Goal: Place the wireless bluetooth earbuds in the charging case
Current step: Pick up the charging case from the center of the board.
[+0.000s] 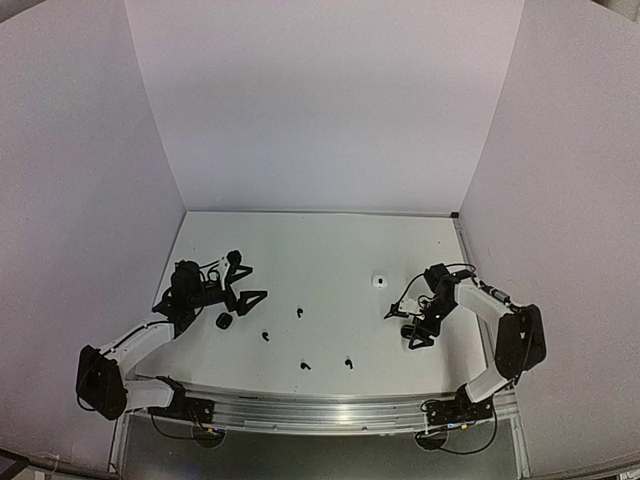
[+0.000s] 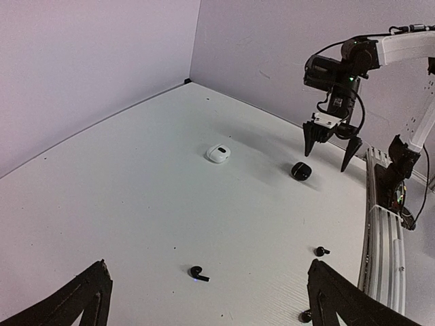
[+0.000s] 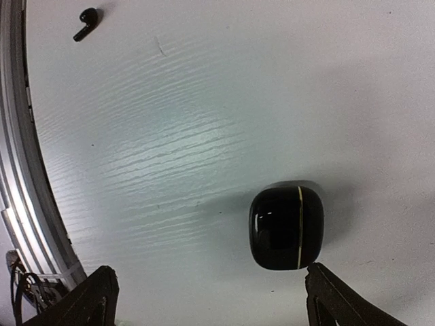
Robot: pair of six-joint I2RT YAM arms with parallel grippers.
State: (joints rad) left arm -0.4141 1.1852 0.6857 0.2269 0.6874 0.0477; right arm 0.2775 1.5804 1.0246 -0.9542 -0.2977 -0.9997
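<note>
black earbuds (image 1: 304, 365) lie loose on the table (image 1: 330, 240), low in the top view. none is in a case yet. the right gripper (image 2: 326, 157) hangs wide open and empty, just above the shut black case (image 3: 285, 227). the left gripper (image 1: 250, 277) is open and empty too. the white case (image 1: 379, 281) sits farther back. i think nearly all the work is left.

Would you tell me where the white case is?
In the top view the white case lies right of centre, beyond the right gripper; the black case below that gripper is nearest.
</note>
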